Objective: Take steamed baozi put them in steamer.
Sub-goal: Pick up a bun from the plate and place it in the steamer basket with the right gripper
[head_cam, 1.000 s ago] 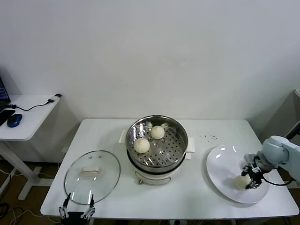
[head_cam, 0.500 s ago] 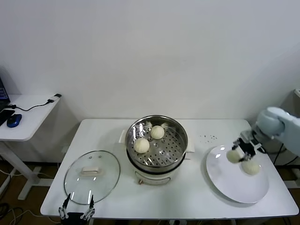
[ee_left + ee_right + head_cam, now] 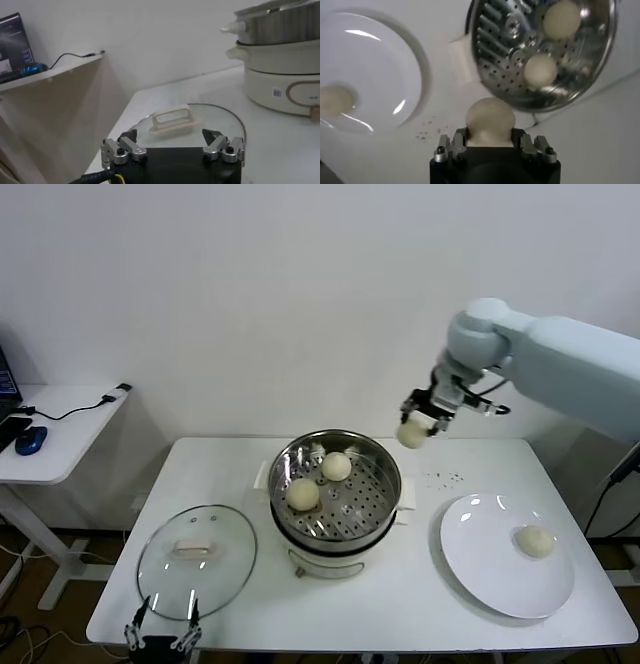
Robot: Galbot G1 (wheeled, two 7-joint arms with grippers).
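Note:
My right gripper (image 3: 414,430) is shut on a cream-white baozi (image 3: 411,434) and holds it in the air just right of the steamer's rim; the bun shows between the fingers in the right wrist view (image 3: 490,118). The shiny steamer (image 3: 378,509) on its white base stands mid-table with two baozi inside (image 3: 303,494) (image 3: 336,466), also seen in the right wrist view (image 3: 541,70) (image 3: 561,19). One baozi (image 3: 536,541) lies on the white plate (image 3: 480,559). My left gripper (image 3: 162,642) is open at the table's front left edge.
The glass lid (image 3: 196,560) with a cream handle lies on the table left of the steamer, just beyond my left gripper (image 3: 172,142). A side desk (image 3: 60,429) with a mouse and cable stands at far left. Dark specks (image 3: 442,478) mark the table behind the plate.
My right gripper has lifted a baozi off the plate and carried it up and left to beside the steamer. One baozi stays on the plate. The left arm has not moved.

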